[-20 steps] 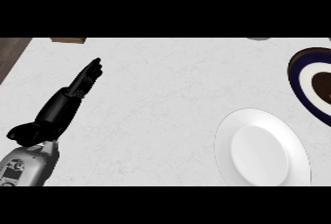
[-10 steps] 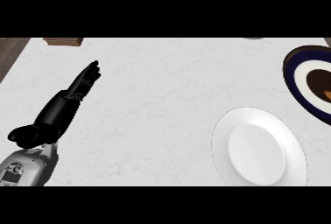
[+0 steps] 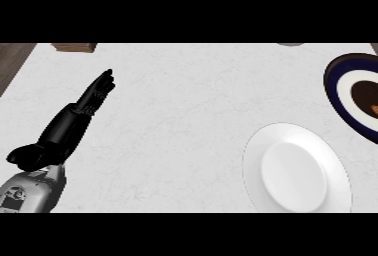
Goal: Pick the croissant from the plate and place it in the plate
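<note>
On the pale counter (image 3: 184,100), the left hand (image 3: 77,117) is resting at the view's left, fingers straight and holding nothing; the right hand is showing nowhere. At the right edge, the dark-rimmed plate (image 3: 341,90) is holding the croissant (image 3: 373,107), barely visible. Done well, the pickup calls for closing round the pastry's middle, then carrying it to the white plate (image 3: 255,160) nearby.

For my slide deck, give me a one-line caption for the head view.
Left hand open on the counter; white plate bare, dark plate at the right edge.
</note>
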`<action>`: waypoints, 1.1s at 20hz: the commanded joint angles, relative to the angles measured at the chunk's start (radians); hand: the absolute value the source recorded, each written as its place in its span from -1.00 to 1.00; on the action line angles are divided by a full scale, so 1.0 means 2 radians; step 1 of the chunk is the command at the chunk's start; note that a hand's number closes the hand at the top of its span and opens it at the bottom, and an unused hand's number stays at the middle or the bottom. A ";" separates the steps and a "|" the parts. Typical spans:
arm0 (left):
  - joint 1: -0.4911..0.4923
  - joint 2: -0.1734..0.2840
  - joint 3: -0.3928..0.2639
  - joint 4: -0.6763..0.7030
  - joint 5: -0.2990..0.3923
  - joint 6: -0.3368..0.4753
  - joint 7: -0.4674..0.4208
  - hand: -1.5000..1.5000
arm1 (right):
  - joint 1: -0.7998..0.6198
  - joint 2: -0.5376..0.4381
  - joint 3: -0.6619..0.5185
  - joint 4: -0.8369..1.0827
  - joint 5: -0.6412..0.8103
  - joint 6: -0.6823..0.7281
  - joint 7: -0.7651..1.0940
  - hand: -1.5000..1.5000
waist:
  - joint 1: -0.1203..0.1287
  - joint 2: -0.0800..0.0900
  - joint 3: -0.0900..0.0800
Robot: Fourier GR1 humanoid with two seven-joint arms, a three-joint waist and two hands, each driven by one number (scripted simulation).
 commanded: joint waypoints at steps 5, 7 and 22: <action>0.010 0.006 0.018 0.011 0.011 -0.012 -0.017 0.00 | -0.028 -0.002 0.015 0.000 0.020 -0.179 0.063 -1.00 | -0.002 -0.003 -0.001; 0.007 0.006 0.014 0.015 0.007 -0.012 -0.008 0.00 | -0.048 0.007 0.007 0.000 0.012 -0.226 0.047 -1.00 | -0.006 -0.006 -0.002; 0.041 0.008 0.033 0.009 0.002 0.003 -0.013 0.00 | -0.101 0.038 -0.031 -0.064 0.023 -0.302 0.010 -1.00 | -0.049 -0.027 -0.002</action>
